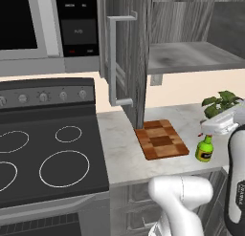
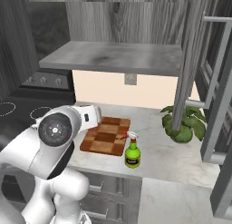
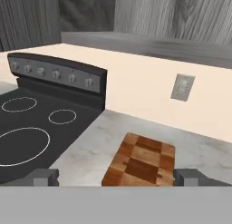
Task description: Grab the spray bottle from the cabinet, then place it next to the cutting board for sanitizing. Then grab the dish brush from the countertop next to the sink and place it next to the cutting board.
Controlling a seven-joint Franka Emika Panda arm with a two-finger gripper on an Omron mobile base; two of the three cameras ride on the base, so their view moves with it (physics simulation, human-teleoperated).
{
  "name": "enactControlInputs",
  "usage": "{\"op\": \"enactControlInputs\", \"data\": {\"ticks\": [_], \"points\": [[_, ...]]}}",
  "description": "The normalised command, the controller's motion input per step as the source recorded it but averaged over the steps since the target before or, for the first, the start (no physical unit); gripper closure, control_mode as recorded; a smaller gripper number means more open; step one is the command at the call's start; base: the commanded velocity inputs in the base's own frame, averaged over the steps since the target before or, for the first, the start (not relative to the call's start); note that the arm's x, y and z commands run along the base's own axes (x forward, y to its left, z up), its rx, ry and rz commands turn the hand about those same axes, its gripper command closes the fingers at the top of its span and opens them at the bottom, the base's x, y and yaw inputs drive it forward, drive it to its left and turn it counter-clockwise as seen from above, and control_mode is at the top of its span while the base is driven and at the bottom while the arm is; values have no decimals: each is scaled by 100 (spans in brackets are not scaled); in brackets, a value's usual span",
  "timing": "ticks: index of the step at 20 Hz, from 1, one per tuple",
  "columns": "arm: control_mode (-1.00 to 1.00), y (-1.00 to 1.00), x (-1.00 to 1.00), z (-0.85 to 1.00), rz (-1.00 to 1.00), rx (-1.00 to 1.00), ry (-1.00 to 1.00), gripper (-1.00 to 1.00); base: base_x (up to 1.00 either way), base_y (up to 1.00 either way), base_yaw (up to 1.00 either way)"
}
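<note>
— Where's the spray bottle (image 2: 132, 153)?
— Upright on the mottled stone counter (image 2: 158, 155), just beside the checkered wooden cutting board (image 2: 105, 136).
— And your hand (image 3: 116, 177)?
— My dark fingers (image 3: 44, 177) stand wide apart, holding nothing, above the board's near edge.

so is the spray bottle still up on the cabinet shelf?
No, the spray bottle stands upright on the countertop, just beside the cutting board, while the cabinet shelf above is bare.
</note>
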Motion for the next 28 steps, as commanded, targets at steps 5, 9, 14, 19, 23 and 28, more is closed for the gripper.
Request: {"op": "enactControlInputs", "data": {"ticks": [5, 9, 14, 19, 23, 28], "points": [[-100, 48, 0, 0, -6, 0, 13, -100, 0, 0, 0], [-100, 13, 0, 0, -15, 0, 11, -100, 0, 0, 0], [-100, 27, 0, 0, -27, 0, 9, -100, 0, 0, 0], [-100, 17, -5, 0, -22, 1, -2, -100, 0, 0, 0], [-100, 3, -30, 0, -10, 0, -9, -100, 0, 0, 0], [100, 0, -39, 1, -4, 0, -4, -100, -34, 0, -2]]}}
